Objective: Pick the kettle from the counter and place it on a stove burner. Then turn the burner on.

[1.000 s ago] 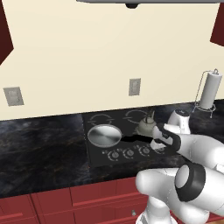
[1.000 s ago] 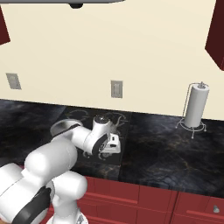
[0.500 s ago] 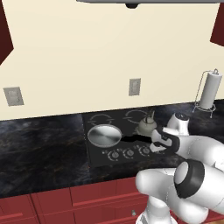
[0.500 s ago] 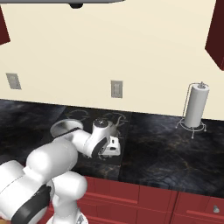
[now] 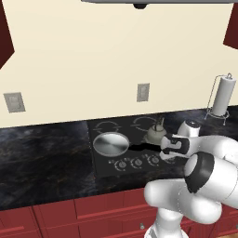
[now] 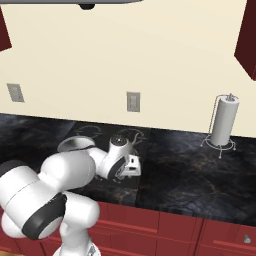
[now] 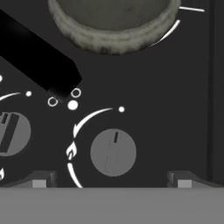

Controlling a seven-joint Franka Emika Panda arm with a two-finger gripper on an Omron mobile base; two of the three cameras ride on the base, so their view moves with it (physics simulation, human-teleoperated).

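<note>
Wall outlet, far left: a grey plate [image 5: 14,102] on the cream wall, above the counter [image 5: 44,153], which is glossy black stone over dark red cabinets [image 5: 69,211].
Pan: a flat round silver pan [image 5: 110,143] sits on the left front part of the black cooktop [image 5: 103,166]; its dark handle runs right, towards the arm.
Stove burner: a thin grey ring, the stove burner [image 5: 106,126], is marked behind the pan; a like ring lies to its right.
Kettle: the kettle [image 5: 155,134] stands upright on the right part of the cooktop, just right of the pan and behind the row of knobs. In the hand view its pale rounded base [image 7: 114,22] lies at the top, with a burner arc curving round its right side.
Knobs: small round knobs [image 5: 136,162] line the near edge of the cooktop. In the hand view one grey knob [image 7: 113,152] lies between the two fingertips [image 7: 40,178], with a white flame mark at its left.
Gripper: the gripper [image 7: 112,180] hangs over the knob row, near the kettle's front. The fingers are spread wide, one on each side of the knob, grasping nothing.
Second outlet: a plate [image 5: 143,92] on the wall behind the cooktop.
Paper towel holder, far right: a white roll on a wire stand [image 5: 222,96] on the counter, well apart from the cooktop.
</note>
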